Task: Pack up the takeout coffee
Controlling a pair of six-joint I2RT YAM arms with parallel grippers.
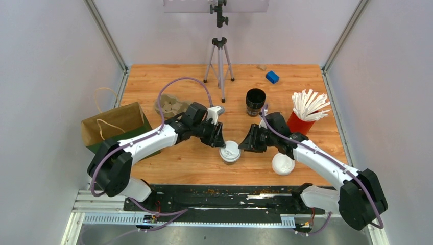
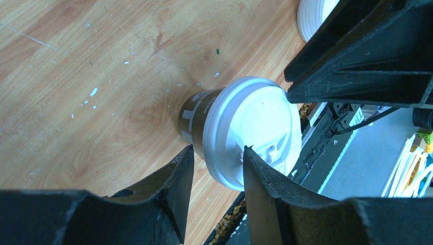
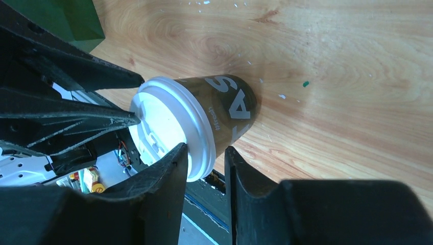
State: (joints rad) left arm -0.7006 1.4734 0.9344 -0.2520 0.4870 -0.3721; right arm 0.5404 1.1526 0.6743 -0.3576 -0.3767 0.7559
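Item 1: lidded cup [image 1: 230,152], upright on table [image 1: 173,158], placed between the 2 grippers. Left gripper [image 2: 217,150]: jaws narrowed, rim of white lid [image 2: 250,122] straddled; whether it is clamped cannot be told. Right gripper [image 3: 203,149]: same rim straddled from the opposite side, clamping likewise untold. Item 2: loose white lid [image 1: 283,164], just beside the right gripper.

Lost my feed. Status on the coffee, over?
Left claw part shut, right claw unclear, both astride one lid rim. Lidded cup upright on table, unpacked. Each claw crowds the other.
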